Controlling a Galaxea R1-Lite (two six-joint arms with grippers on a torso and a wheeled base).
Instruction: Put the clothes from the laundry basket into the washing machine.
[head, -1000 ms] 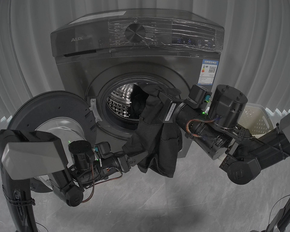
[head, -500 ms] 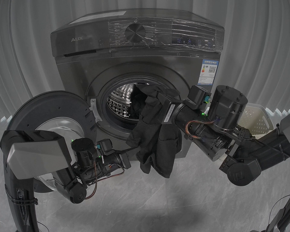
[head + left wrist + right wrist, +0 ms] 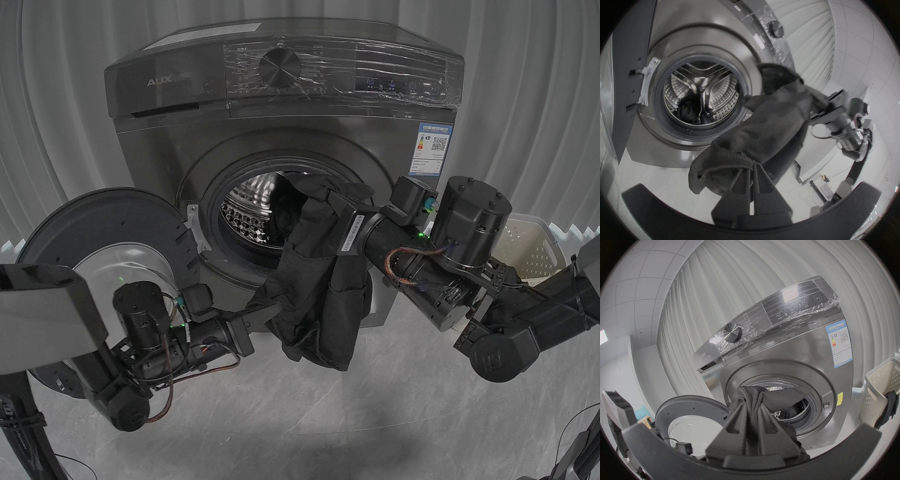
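Observation:
A black garment (image 3: 315, 275) hangs in front of the washing machine's open drum (image 3: 256, 209). My right gripper (image 3: 331, 197) is shut on its upper end at the drum's mouth; its fingers (image 3: 753, 421) pinch the black cloth (image 3: 762, 399). My left gripper (image 3: 269, 310) is shut on the garment's lower hem below the opening, where its fingers (image 3: 751, 175) clamp the hem (image 3: 725, 156). More dark clothing (image 3: 689, 111) lies inside the drum. The white laundry basket (image 3: 528, 244) stands right of the machine, with a dark item (image 3: 890, 407) hanging over its rim.
The round door (image 3: 106, 250) of the machine is swung open to the left, close behind my left arm. Grey floor (image 3: 312, 412) lies open before the machine. White curtains (image 3: 537, 94) hang behind.
My left arm has moved slightly up with its gripper open, and the gripper has just closed on the garment's hem. The right gripper has stayed at the drum's mouth.

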